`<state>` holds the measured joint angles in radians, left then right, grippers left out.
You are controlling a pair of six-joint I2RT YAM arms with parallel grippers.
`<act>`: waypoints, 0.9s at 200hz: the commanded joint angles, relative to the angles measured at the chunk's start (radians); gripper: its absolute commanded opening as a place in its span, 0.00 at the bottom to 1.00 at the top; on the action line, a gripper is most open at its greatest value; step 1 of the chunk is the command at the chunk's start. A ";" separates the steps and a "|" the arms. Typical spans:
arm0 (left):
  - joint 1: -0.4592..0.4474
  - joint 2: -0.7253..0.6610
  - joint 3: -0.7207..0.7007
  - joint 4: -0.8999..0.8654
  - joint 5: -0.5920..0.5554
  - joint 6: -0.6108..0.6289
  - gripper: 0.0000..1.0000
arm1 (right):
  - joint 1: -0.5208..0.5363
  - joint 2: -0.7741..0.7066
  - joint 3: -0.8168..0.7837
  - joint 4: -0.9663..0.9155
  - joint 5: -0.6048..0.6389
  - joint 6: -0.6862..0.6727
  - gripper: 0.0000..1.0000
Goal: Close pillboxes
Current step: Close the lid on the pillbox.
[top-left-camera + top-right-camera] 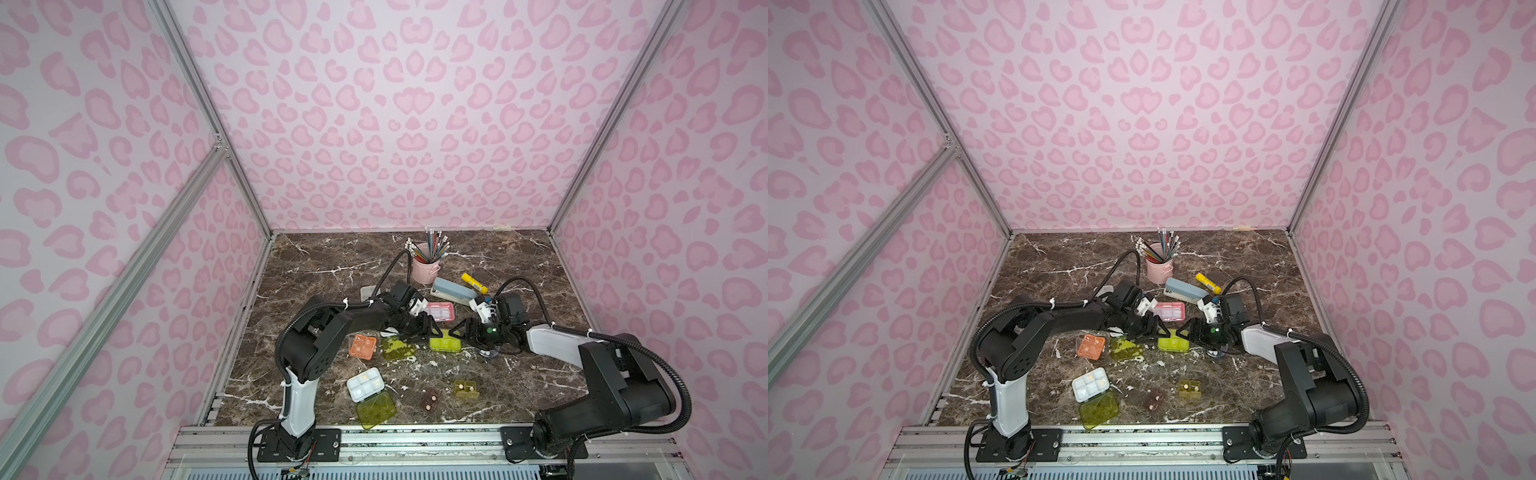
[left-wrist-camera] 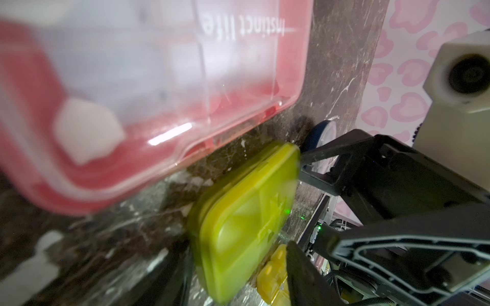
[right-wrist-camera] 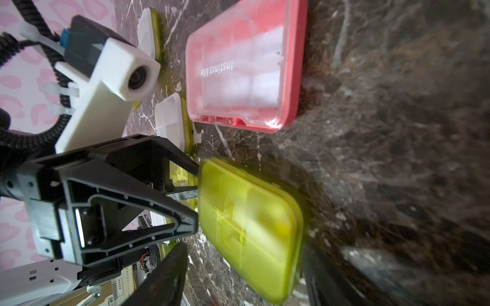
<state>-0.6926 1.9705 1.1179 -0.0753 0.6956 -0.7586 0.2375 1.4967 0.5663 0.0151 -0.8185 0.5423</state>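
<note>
In both top views the left claw [image 1: 432, 330] and right claw [image 1: 458, 332] meet nose to nose over the shut yellow-green pillbox [image 1: 444, 344], mid-worktop [image 1: 507, 390], with the pink pillbox [image 1: 440, 311] just behind it. Gaping open near the front edge is the white tray [image 1: 365, 385], its lid [image 1: 376, 409] flung flat.

Over to the left wrist: the right claw stands wide, one tip touching the box's corner, no pinch that I can see.

Right wrist: the left claw is spread too, tips at the opposite end.

Light, slick, thin plastic by the look of it. I'd say it skates if shoved, so press lids flat near the latch edge. The open room lies off to the right, while the stapler [image 1: 453, 291] and the pink pillbox crowd the back.
</note>
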 commanded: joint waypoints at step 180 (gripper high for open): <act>0.001 -0.182 0.014 -0.214 -0.108 0.121 0.70 | 0.027 -0.123 0.047 -0.125 0.110 -0.047 0.71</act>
<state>-0.6922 1.8278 1.1324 -0.2420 0.6125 -0.6746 0.2512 1.3914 0.6056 -0.0650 -0.7479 0.5190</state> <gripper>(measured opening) 0.699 0.714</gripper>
